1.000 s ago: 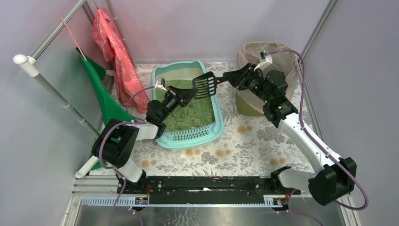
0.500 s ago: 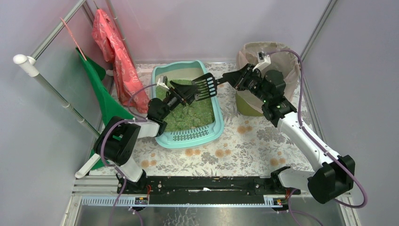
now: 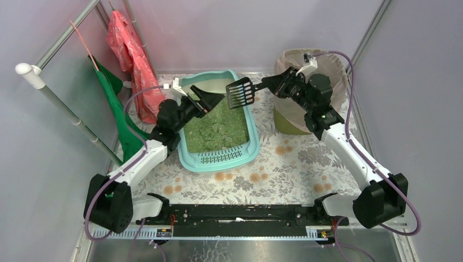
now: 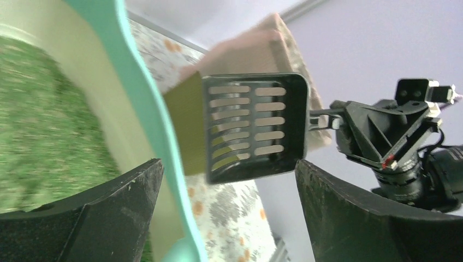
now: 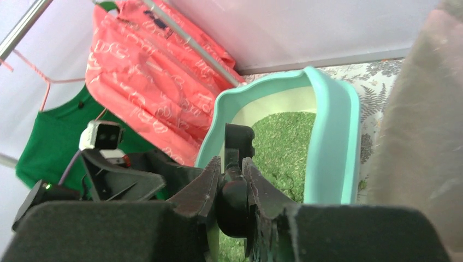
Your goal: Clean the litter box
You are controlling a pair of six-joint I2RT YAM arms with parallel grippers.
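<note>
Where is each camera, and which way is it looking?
Top camera: high behind the robot, looking down on the litter box; left arm and right arm show.
Left wrist: on the left gripper, facing the scoop; its open fingers show.
Right wrist: on the right gripper, facing the litter box; its fingers clamp the scoop's handle.
All share the litter box.

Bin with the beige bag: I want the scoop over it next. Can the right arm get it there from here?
Probably yes. The right gripper holds the scoop by its handle just beside the bin, whose mouth is uncovered. The open left gripper is apart from the scoop.
</note>
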